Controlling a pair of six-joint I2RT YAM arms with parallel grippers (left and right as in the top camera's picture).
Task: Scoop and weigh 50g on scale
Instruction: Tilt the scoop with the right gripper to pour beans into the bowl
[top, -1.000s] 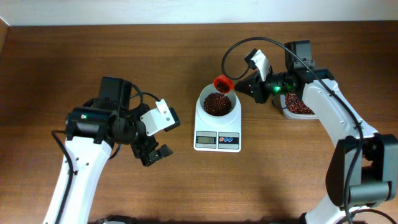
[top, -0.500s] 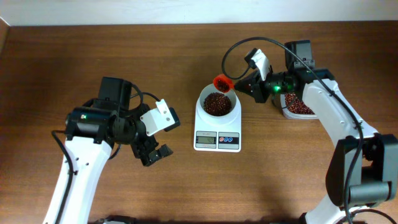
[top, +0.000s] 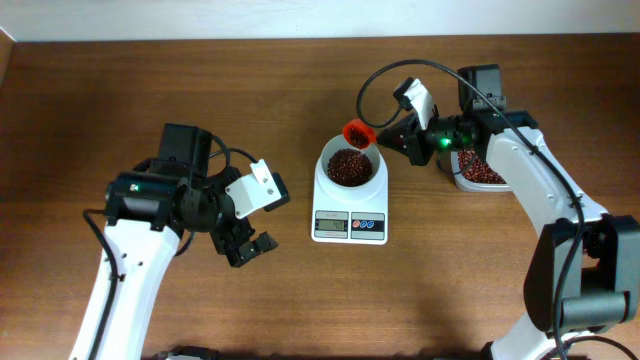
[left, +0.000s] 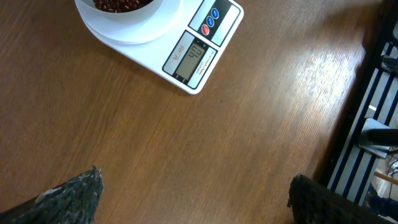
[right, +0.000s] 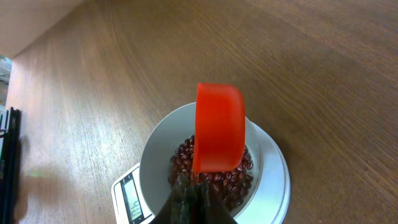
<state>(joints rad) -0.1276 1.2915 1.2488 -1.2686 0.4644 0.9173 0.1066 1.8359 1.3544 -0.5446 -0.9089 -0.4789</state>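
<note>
Nearest the front edge of the brown wooden counter (top: 300, 300), the left arm's fingers (top: 250, 250) hang spread wide, released and empty. Beyond them sits the small white digital scale (top: 349, 224), its round white bowl (top: 328, 165) holding a heap of dark red-brown beans (top: 349, 168). Over the bowl's far rim tilts an orange-red plastic scoop (right: 219, 127), clenched in the right arm's fingers (right: 193, 200). Farther right, a clear plastic tub (top: 468, 184) holds more beans.

The left arm (top: 125, 270) comes in from 7 o'clock, its left gripper (top: 250, 249) pointing toward 4 o'clock with jaws spread wide. The right arm (top: 545, 195) reaches from 5 o'clock toward 10 o'clock, its right gripper (top: 388, 138) aimed at 9 o'clock and clamped on a scoop (right: 219, 127).
</note>
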